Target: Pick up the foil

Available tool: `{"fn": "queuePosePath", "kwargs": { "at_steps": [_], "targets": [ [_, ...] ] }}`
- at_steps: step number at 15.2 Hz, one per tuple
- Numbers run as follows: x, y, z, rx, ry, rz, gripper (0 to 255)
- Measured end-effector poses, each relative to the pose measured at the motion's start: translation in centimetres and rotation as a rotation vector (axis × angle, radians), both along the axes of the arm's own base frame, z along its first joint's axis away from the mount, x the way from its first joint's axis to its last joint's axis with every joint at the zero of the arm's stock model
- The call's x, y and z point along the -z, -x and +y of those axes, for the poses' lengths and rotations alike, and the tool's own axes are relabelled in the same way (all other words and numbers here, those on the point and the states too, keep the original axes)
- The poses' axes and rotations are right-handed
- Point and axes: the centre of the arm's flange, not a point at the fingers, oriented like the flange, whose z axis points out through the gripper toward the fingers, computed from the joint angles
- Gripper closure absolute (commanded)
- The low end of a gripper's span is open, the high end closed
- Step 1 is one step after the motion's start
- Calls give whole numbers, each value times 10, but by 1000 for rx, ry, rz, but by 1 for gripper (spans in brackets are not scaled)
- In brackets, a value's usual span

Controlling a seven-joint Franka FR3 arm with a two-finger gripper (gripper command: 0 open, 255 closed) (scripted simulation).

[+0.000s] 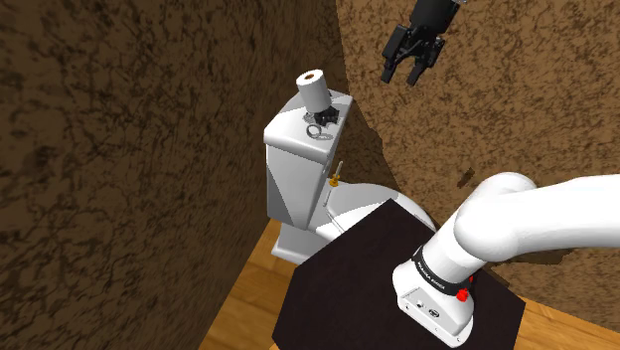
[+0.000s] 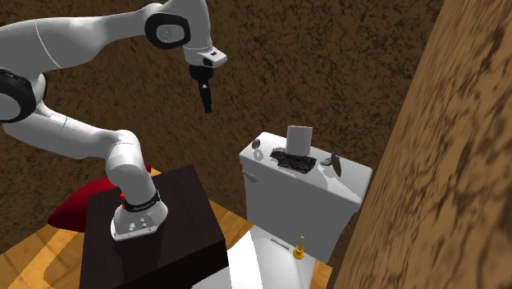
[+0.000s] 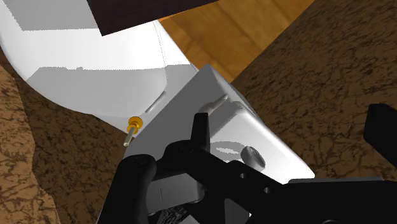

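Observation:
The foil point(image 1: 328, 117) is a small dark crumpled piece lying on the white toilet tank lid point(image 1: 288, 134), right beside an upright white roll point(image 1: 314, 89). In the second exterior view the foil point(image 2: 295, 160) lies just in front of the roll point(image 2: 300, 139). My black gripper point(image 1: 402, 72) hangs open high in the air, well above the tank and off toward the shoulder view's right, with nothing between its fingers. The gripper point(image 2: 207, 100) points downward to the left of the tank in the second exterior view. In the wrist view the gripper point(image 3: 289, 127) has its fingers wide apart over the tank point(image 3: 210, 95).
A wire ring point(image 1: 316, 132) lies on the lid near the foil. A small grey knob point(image 2: 258, 153) and a dark green item point(image 2: 332, 162) also sit on the lid. A yellow-tipped piece point(image 1: 336, 179) sticks out below the tank. Brown walls close in behind and beside the toilet. The dark stand point(image 2: 164, 222) sits close by.

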Motion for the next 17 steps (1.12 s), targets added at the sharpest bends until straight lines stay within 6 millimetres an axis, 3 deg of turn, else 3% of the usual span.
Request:
{"fn": "queuePosePath", "kwargs": {
  "at_steps": [3,13,17],
  "targets": [
    [11,-10,-3,17,-2,-1,0],
    [94,-101,-26,154,-21,-17,0],
    [129,-137,-44,210,-28,-25,0]
  ]
}}
